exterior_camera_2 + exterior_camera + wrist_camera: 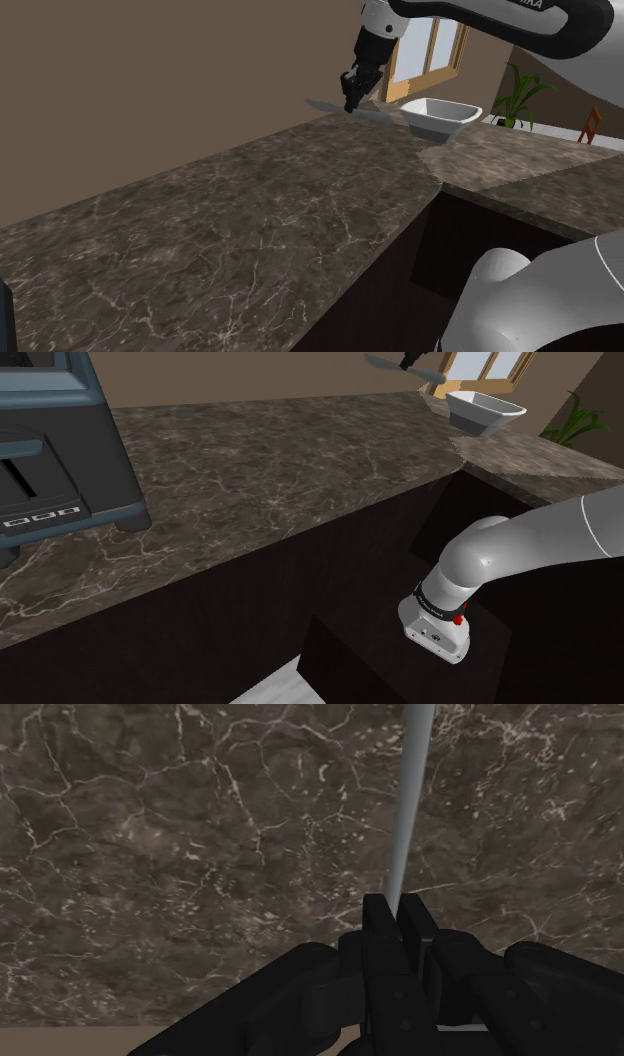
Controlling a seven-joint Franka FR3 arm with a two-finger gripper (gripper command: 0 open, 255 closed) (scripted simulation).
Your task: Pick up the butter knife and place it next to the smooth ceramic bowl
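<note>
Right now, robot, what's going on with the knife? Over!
Tool shut on knife, held above the counter. Bowl close by, knife not yet set down. Nothing seen between knife and bowl.

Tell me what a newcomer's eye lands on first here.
The end effector hangs above the dark marbled counter, shut on a grey butter knife. A white bowl sits just beyond it, near the counter's corner. In the shoulder view, a dark toaster looms at the left.
</note>
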